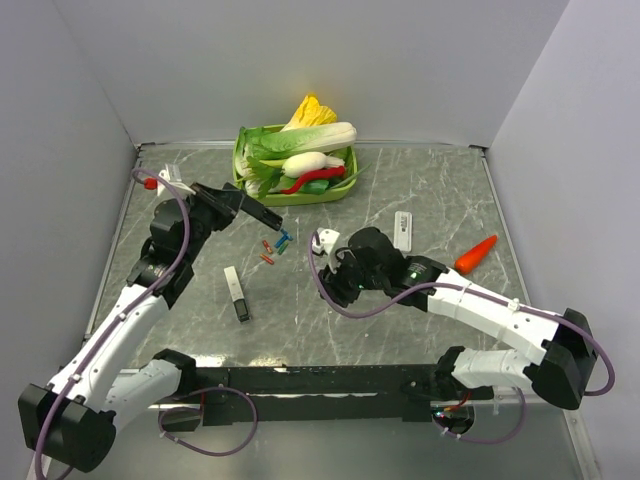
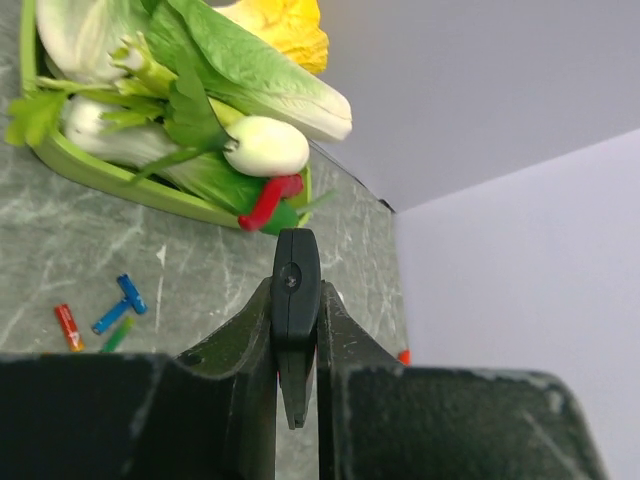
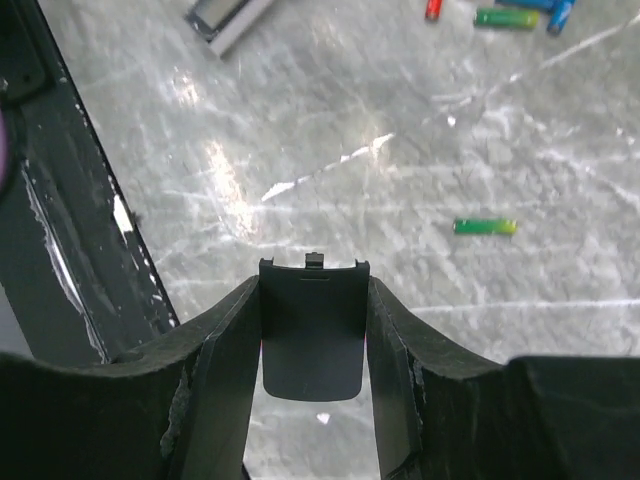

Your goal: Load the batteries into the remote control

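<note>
My left gripper (image 1: pixel 240 206) is shut on a black remote control (image 1: pixel 262 215), holding it above the table; the left wrist view sees it end-on between the jaws (image 2: pixel 295 295). The batteries (image 1: pixel 276 245) lie loose on the table just below it: two red ones (image 2: pixel 68 326), two blue ones (image 2: pixel 131 293) and a green one (image 2: pixel 117 335). Another green battery (image 3: pixel 485 227) lies alone nearer my right gripper. My right gripper (image 1: pixel 338 268) is shut on a flat black battery cover (image 3: pixel 312 340), held by its side edges above the marble.
A white-and-black remote (image 1: pixel 236 293) lies left of centre and a white remote (image 1: pixel 402 230) at the right. A green tray (image 1: pixel 243 180) of toy vegetables stands at the back. An orange carrot (image 1: pixel 476 253) lies far right. A black rail (image 1: pixel 320 378) spans the near edge.
</note>
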`<state>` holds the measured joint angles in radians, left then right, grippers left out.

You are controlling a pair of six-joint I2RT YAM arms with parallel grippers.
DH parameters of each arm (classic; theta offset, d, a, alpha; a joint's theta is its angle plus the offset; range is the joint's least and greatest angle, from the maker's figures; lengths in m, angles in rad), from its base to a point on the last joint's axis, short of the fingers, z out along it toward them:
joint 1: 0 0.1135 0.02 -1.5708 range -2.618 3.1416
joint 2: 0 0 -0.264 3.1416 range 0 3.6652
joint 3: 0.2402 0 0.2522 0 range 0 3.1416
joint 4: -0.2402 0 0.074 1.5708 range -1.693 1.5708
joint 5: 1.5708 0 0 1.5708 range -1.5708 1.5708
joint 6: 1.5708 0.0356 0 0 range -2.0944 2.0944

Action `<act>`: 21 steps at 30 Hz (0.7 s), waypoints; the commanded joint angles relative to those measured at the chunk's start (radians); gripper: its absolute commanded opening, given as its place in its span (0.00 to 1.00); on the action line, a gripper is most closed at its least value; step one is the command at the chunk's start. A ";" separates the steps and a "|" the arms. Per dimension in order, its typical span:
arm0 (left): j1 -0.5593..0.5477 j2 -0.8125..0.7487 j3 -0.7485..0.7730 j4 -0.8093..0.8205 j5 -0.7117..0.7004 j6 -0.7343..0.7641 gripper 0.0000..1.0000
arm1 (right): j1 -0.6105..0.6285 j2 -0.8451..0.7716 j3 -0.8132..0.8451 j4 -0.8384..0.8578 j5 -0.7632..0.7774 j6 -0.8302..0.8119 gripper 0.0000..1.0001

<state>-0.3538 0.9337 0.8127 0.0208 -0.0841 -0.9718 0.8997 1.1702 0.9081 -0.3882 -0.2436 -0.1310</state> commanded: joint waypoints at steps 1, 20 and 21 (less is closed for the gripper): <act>0.030 -0.007 0.016 0.073 0.023 0.065 0.01 | -0.014 -0.001 -0.002 -0.050 0.084 0.086 0.25; 0.068 -0.116 -0.380 0.260 0.445 0.166 0.01 | -0.378 0.356 -0.055 -0.061 0.277 0.559 0.35; 0.068 -0.113 -0.380 0.257 0.445 0.177 0.01 | -0.378 0.387 -0.052 -0.061 0.283 0.565 0.35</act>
<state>-0.2913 0.8227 0.4236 0.1967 0.2920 -0.8463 0.5316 1.4719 0.8303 -0.4744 -0.0151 0.3706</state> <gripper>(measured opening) 0.166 0.487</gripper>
